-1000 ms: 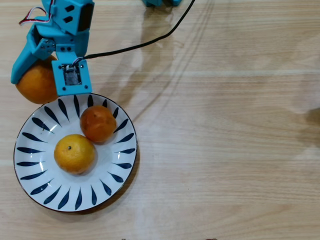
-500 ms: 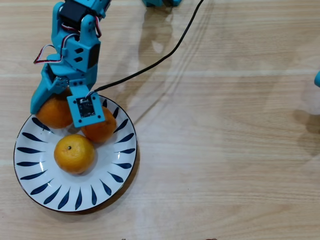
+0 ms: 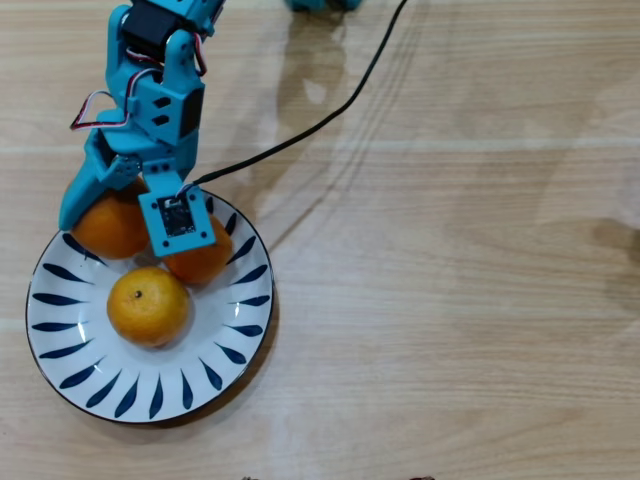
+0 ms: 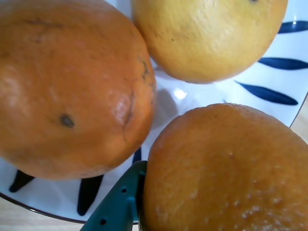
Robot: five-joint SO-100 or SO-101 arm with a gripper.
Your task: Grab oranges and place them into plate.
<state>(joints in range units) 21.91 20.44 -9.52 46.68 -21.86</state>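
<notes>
Gripper [image 3: 120, 215] clamped on large orange [image 3: 108, 228], directly over plate [image 3: 130, 395] rim, beside two oranges already in.

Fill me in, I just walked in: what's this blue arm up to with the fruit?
The blue arm's gripper is down over the plate, its jaws on either side of an orange at the plate's upper-left rim. Two more oranges already sit on the plate: a deep orange one beside it and a yellower one nearer the middle. Whether the grip is released can't be told.
</notes>
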